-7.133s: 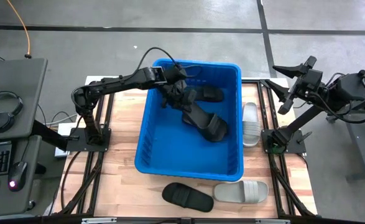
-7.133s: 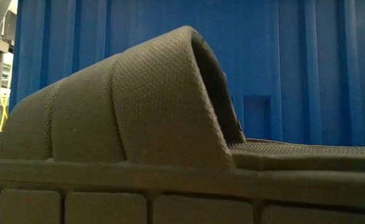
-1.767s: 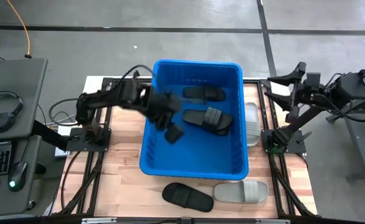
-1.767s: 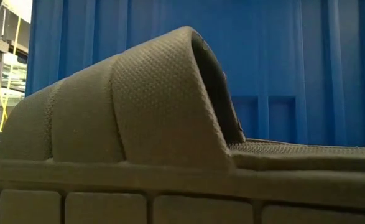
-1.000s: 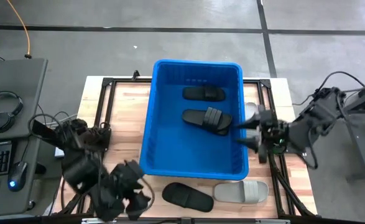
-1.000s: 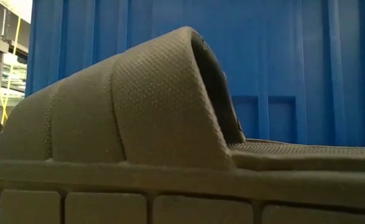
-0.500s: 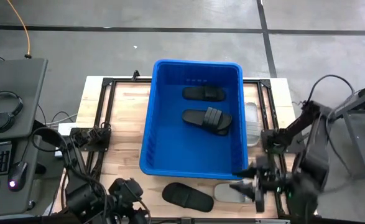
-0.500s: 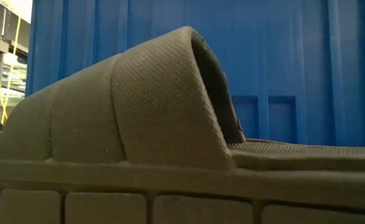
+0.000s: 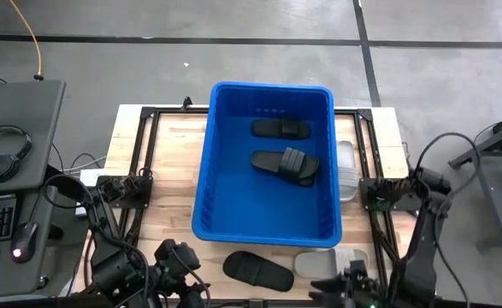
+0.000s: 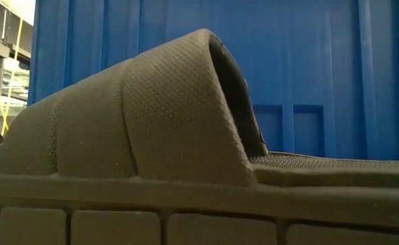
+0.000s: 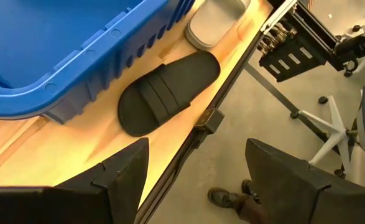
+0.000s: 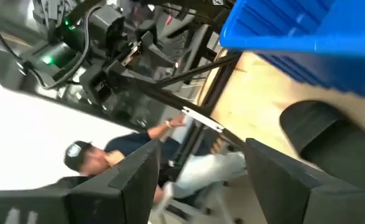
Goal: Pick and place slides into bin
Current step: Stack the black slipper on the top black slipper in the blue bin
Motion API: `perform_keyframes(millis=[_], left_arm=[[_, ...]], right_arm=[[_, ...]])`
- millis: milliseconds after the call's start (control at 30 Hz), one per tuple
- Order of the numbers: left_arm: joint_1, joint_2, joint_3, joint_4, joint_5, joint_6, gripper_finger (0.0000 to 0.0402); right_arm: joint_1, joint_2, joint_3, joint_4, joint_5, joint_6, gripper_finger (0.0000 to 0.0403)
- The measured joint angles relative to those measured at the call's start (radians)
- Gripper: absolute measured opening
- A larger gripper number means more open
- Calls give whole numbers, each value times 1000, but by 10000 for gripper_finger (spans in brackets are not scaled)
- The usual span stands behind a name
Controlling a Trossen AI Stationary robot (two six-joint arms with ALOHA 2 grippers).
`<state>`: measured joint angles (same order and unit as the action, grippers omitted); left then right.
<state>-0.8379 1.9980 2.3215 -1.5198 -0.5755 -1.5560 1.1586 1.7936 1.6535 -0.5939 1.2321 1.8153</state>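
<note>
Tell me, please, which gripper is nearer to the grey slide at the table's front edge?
The right. The right gripper hangs open high over the front end of the grey slide. The left gripper, also open, is at the front left corner, beyond the black slide.

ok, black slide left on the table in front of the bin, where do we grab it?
Grip the black slide by its strap, coming straight down. It lies flat, sole down, so the raised strap is the only part standing off the table. The left hand is nearest, open.
</note>
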Motion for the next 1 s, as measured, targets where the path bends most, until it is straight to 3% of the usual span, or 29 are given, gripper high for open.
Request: perform_keyframes(millis=[133,600,800,1000], left_arm=[[0,0,0,0,-1,0,255],[0,0,0,-1,-23,100,255],[0,0,0,0,-16,171,255],[0,0,0,0,-13,227,255]], right_arm=[[5,80,0,66,54,108,224],[-67,286,0,287,37,293,224],[-128,333,0,298,-67,359,224],[-172,408,0,419,-60,353,224]])
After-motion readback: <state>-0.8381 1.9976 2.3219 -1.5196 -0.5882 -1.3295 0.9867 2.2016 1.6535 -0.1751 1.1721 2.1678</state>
